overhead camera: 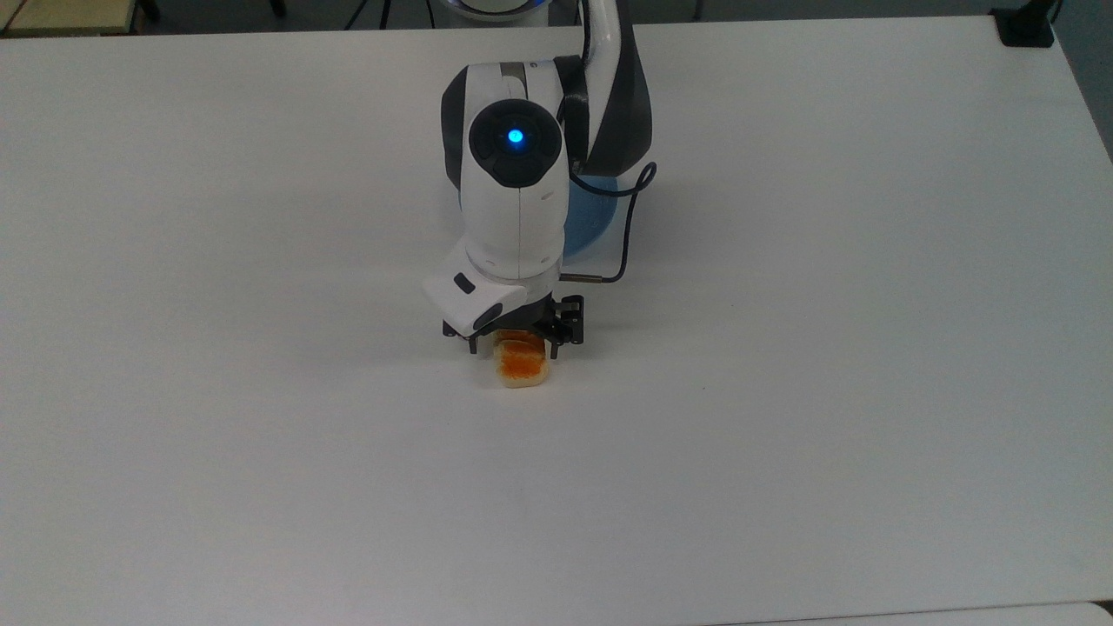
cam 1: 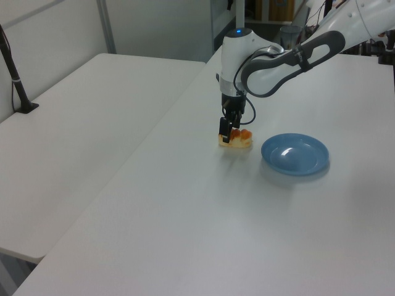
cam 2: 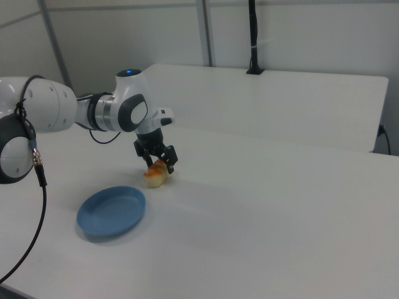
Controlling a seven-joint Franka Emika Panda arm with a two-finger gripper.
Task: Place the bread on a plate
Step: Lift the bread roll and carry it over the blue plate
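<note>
end effector [overhead camera: 511,346]: open, fingers straddling the bread, one each side, mid-frame in top view | bread [overhead camera: 523,369]: lying on the white worktop [overhead camera: 783,391], centre of top view | plate [cam 1: 295,153]: light blue, right of the bread in left view, near but apart

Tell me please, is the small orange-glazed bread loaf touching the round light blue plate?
Apart. The left view shows bare white table between the bread and the plate.
</note>
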